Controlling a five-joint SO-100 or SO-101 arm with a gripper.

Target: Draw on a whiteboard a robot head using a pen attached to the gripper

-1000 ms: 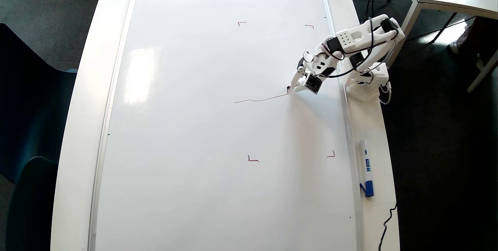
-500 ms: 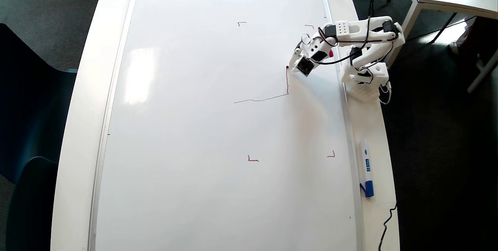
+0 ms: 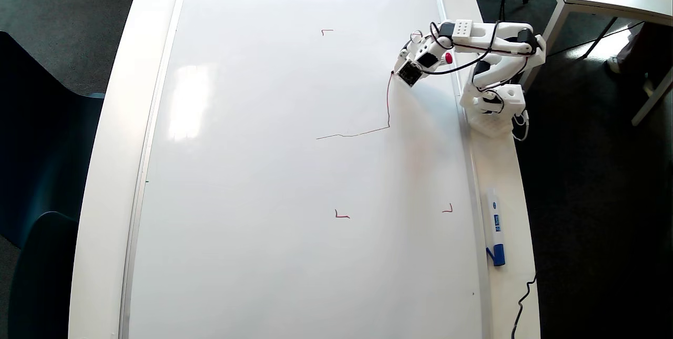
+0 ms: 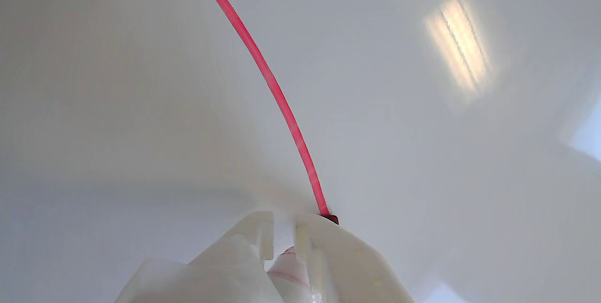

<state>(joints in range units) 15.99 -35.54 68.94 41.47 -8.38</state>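
A small white 3D-printed arm (image 3: 476, 44) at the upper right of the overhead view, with black servo blocks, looping black cables, a dotted plate, and a pale plastic gripper (image 4: 283, 235).

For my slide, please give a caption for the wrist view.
The gripper presses the pen tip on the whiteboard, trailing a red line.

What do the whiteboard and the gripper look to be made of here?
The whiteboard: glossy white coated panel, since it mirrors window glare, with a thin silvery, probably metal, frame. The gripper: matte white plastic, likely 3D-printed; its jaws look slightly translucent in the wrist view.
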